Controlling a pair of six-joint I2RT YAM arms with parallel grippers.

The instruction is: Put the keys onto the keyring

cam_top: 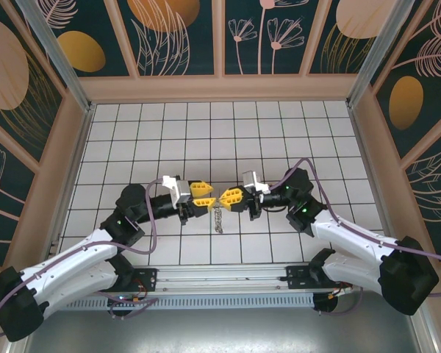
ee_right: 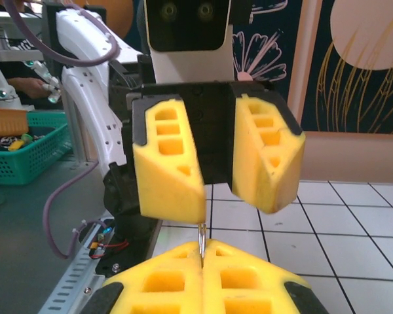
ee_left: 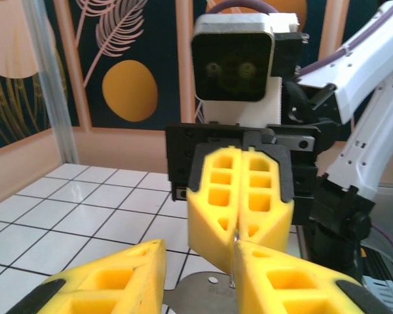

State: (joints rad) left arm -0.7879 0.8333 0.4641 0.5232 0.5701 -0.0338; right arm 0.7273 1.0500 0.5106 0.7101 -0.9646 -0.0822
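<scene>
Hanging at mid-table under the two meeting grippers: what looks like the keyring (cam_top: 218,218).
Right gripper (ee_right: 202,252) is clenched on a thin metal piece (ee_right: 201,234) seen edge-on; can't tell if key or ring. Left gripper (ee_right: 226,206) has jaws apart, grasping nothing. Risk: tip-only pinch, so a nudge from the left fingers (ee_right: 170,176) could twist or drop it.

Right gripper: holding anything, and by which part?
The right gripper is shut on a thin silvery metal sliver, pinched edge-on between its tips; which part cannot be told.
</scene>
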